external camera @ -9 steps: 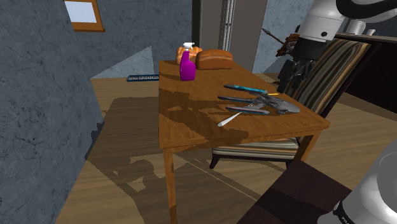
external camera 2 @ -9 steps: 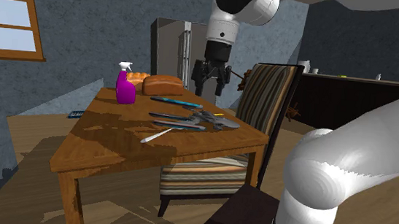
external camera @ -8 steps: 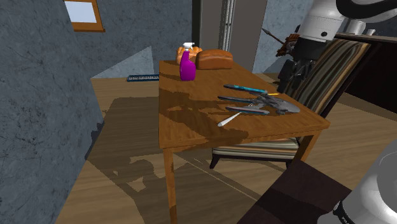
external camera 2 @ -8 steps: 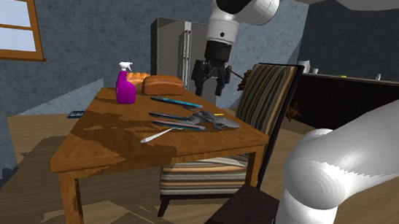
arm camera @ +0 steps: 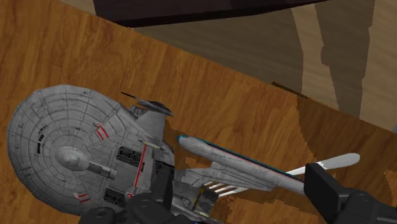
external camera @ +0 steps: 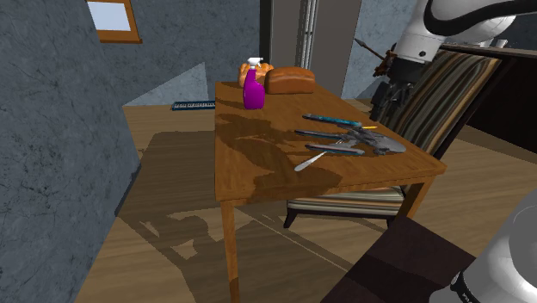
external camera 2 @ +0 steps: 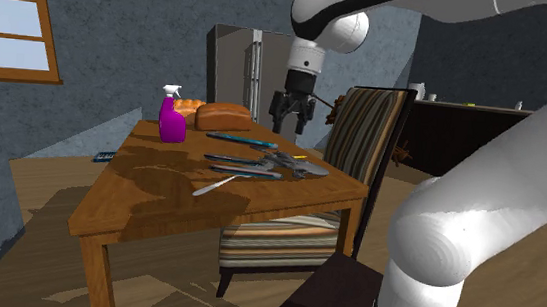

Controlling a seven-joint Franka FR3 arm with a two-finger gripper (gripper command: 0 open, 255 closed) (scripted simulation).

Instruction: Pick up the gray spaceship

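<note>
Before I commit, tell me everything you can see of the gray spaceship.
The gray spaceship lies flat on the wooden table, near the edge by the striped chair. Round panelled saucer with red marks, dark-detailed hull behind, long slim nacelles with blue trim. Nothing grips it: the open end effector hovers above.

Gray saucer-hulled spaceship (arm camera: 70, 149) flat on wooden table (arm camera: 254, 121)

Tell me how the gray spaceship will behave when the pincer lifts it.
The gray spaceship looks rigid, so it probably won't flex. Its wide saucer sits off to one side of the thin engine tubes, so a grip on the tubes would likely let it tilt saucer-down. The slim tubes and struts look fragile; the open pincer should probably close gently.
</note>
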